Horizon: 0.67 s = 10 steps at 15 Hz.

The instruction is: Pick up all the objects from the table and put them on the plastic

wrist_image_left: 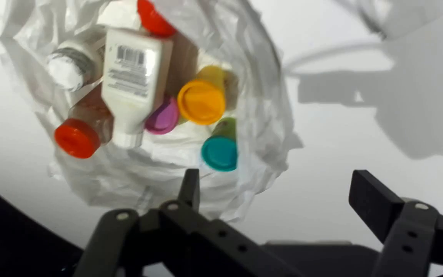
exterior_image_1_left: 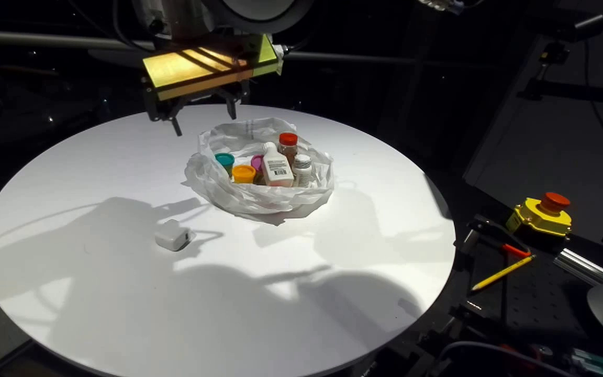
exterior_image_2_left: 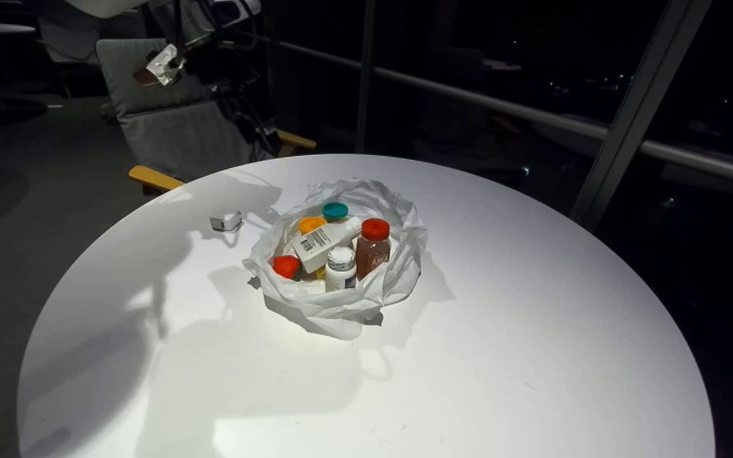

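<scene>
My fingers (wrist_image_left: 373, 204) stand wide and empty, apart from the bag (exterior_image_1_left: 259, 200) holding the other objects (exterior_image_1_left: 277, 167). The white block (exterior_image_1_left: 171, 235) lies outside it on the table (exterior_image_1_left: 259, 340); I should centre above, descend straight and close squarely.

I couldn't read the tiny print on the white bottle (exterior_image_1_left: 277, 166), which also hid part of the purple cup (exterior_image_1_left: 256, 162). The wrist view had plastic (wrist_image_left: 262, 111) covering some of a red thing (wrist_image_left: 153, 20), plus a blurry white block (wrist_image_left: 402, 15) cut off up top.
</scene>
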Each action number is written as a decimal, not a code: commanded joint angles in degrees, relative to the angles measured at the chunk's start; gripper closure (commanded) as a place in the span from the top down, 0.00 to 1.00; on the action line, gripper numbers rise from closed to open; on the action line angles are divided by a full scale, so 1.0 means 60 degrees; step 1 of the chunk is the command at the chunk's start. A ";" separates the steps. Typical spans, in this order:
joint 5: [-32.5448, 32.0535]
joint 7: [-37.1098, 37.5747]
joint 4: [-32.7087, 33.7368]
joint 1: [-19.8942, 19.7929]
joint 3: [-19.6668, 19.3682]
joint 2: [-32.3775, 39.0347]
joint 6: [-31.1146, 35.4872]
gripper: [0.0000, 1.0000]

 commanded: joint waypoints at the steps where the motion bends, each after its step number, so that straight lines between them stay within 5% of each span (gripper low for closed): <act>1: 0.0986 -0.1815 0.0696 -0.0455 0.1010 0.0834 0.0186 1.00; 10: 0.2129 -0.7314 0.2386 -0.0674 0.1471 0.2929 -0.0052 1.00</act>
